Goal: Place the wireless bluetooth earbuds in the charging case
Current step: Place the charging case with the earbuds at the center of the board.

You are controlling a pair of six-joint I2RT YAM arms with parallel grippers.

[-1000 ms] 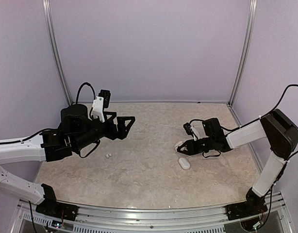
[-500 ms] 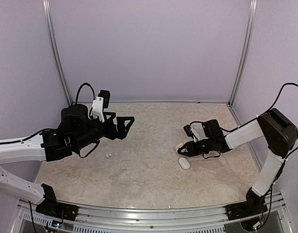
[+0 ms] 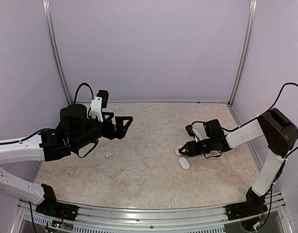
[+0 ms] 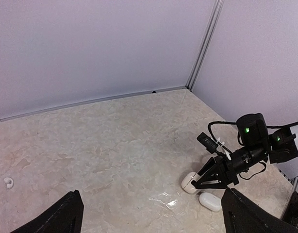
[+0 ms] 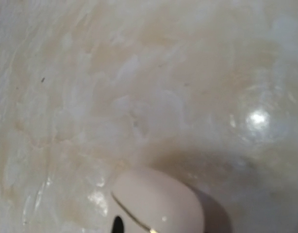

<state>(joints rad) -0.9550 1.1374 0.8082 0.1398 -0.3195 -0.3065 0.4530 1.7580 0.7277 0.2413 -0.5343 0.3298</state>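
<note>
Two hands | left hand point(image 3: 128, 127) gaped wide | right hand point(image 4: 194, 185) at charging case point(image 4: 188, 181), grip untellable | we advised steadying it.

Beige marbled table point(image 3: 144, 189), glossy, light glint on right part. One earbud point(image 3: 108, 156) lies alone on left side, mid-depth. On right side, case point(image 3: 179, 151) lies on surface; white oval point(image 3: 184, 163) just beside it, on near side. Earbud well apart from both
</note>
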